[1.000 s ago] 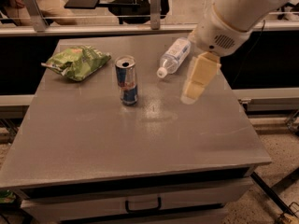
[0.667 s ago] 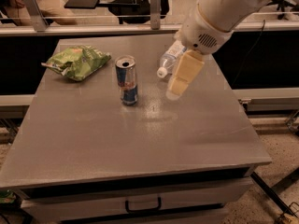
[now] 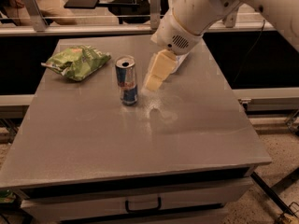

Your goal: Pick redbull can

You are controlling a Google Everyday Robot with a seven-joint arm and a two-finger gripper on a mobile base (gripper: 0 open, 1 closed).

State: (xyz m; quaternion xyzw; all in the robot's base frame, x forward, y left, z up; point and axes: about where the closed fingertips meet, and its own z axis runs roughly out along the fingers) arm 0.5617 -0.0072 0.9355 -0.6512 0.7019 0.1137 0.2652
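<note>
Upright on the counter (image 3: 196, 134), left of centre: the redbull can (image 3: 127, 80), top free, likely easiest to take from the side. Just right of it, not touching, tilted down as if lining up: the hand (image 3: 154, 76), apparently empty, openness impossible to tell. Compared with the earlier frame, further left and nearer the can.

Redbull can (image 3: 126, 80) stands upright on table (image 3: 187, 134), left of centre. Gripper (image 3: 153, 82) hangs just right of the can, not touching it, with the arm (image 3: 196, 13) running up to the back right. Bag (image 3: 77, 62) lies back-left of the can, near the left edge; drawer handle (image 3: 142, 204) sits below the front edge.
</note>
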